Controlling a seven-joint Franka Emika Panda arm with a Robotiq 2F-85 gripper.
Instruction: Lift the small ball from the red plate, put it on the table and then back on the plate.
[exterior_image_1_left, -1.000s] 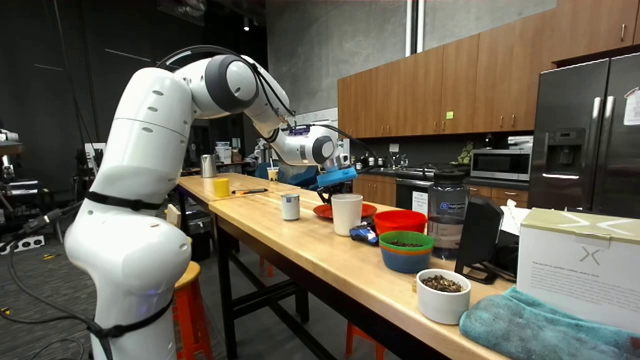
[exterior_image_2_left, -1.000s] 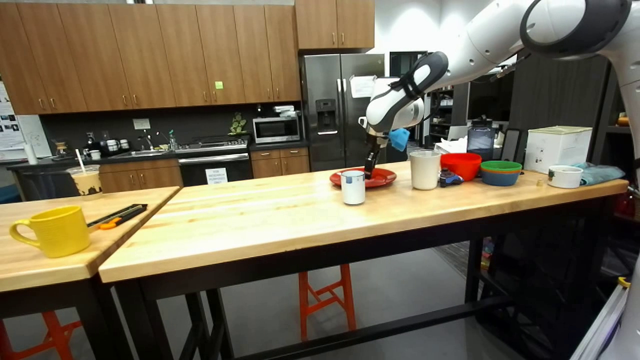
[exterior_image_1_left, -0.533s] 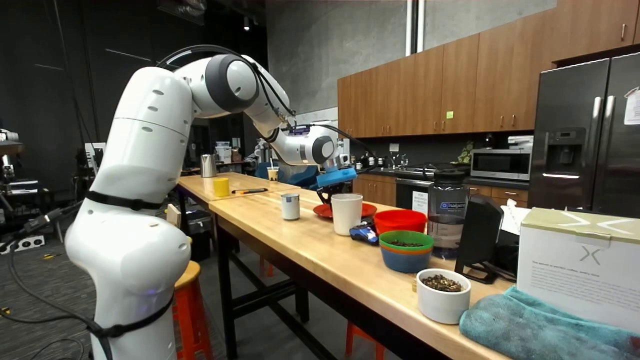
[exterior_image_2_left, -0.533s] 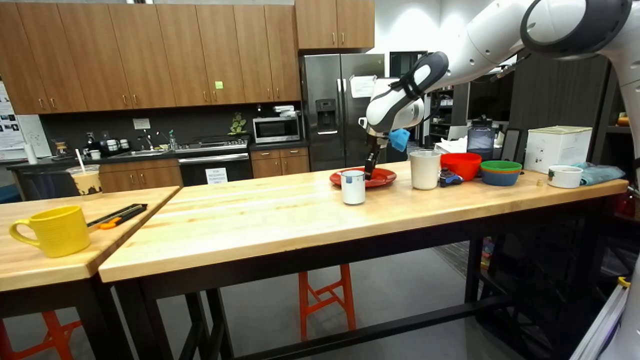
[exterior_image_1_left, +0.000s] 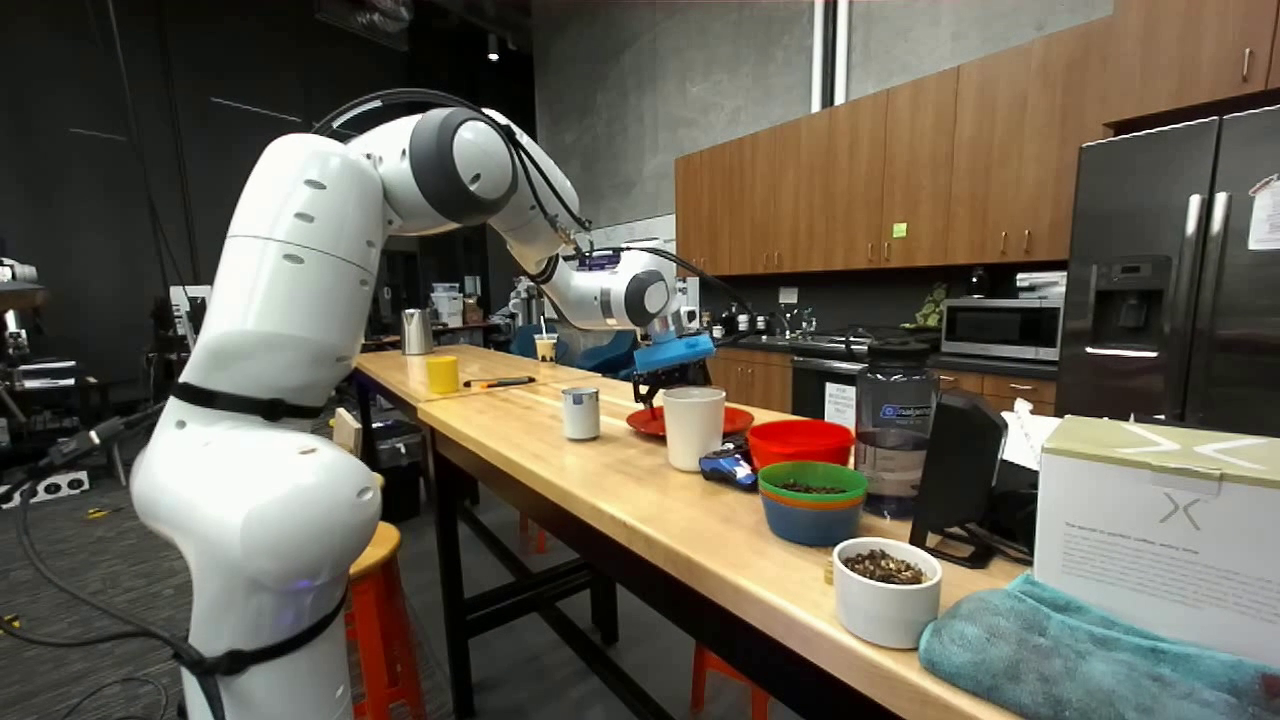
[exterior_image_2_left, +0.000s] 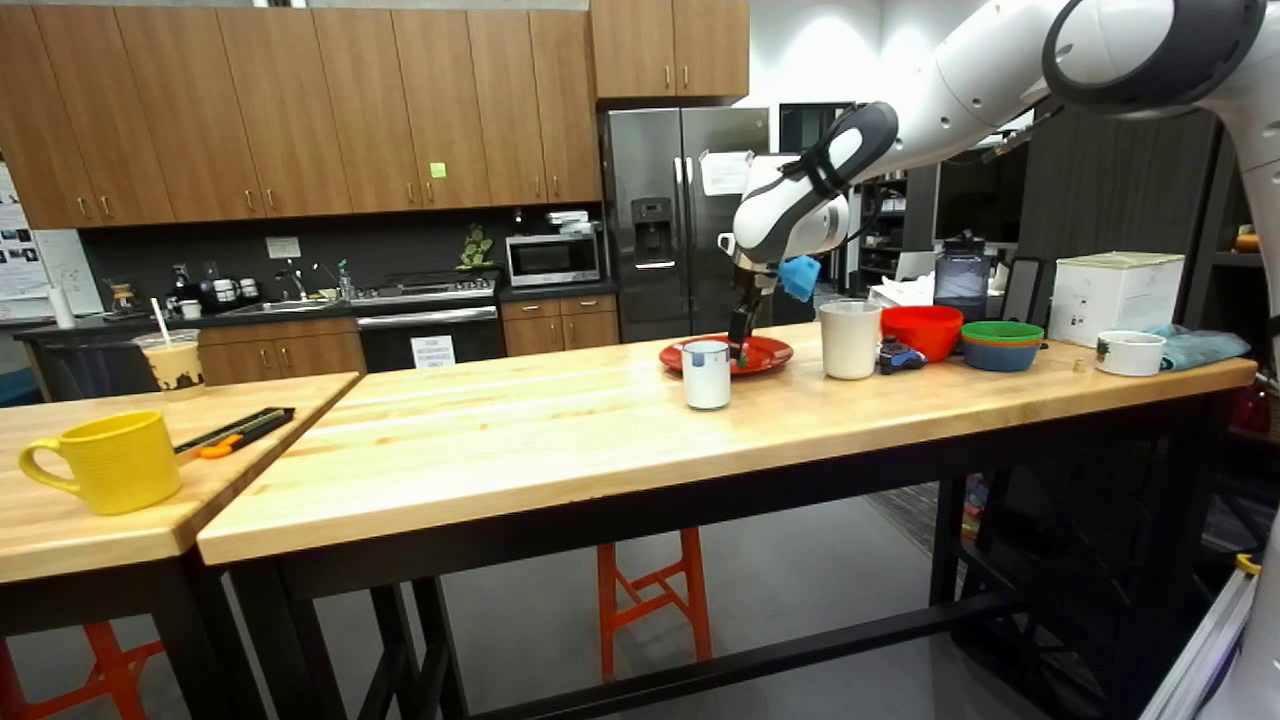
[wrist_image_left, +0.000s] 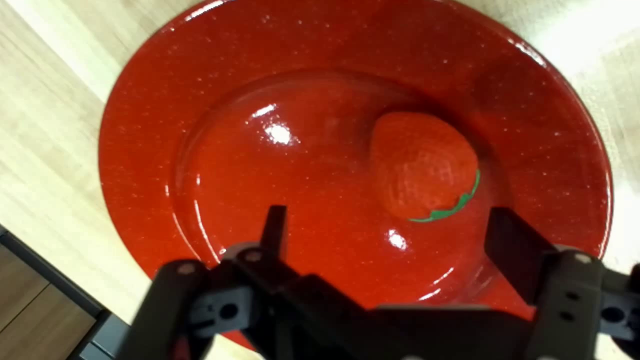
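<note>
The tool (wrist_image_left: 390, 227), its jaws spread, hangs over a red plate (wrist_image_left: 300, 180). A small ball (wrist_image_left: 422, 162) lies on the plate, just beyond the jaws.

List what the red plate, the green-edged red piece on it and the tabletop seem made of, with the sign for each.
Red plate: glossy, perhaps enamelled metal or glazed ceramic; sharp highlights and pale specks show.
Green-edged red piece: mostly matte, probably plastic, going by faint fine ridges.
Tabletop: light wood, seemingly varnished; joined strips, grain and a soft sheen show.
</note>
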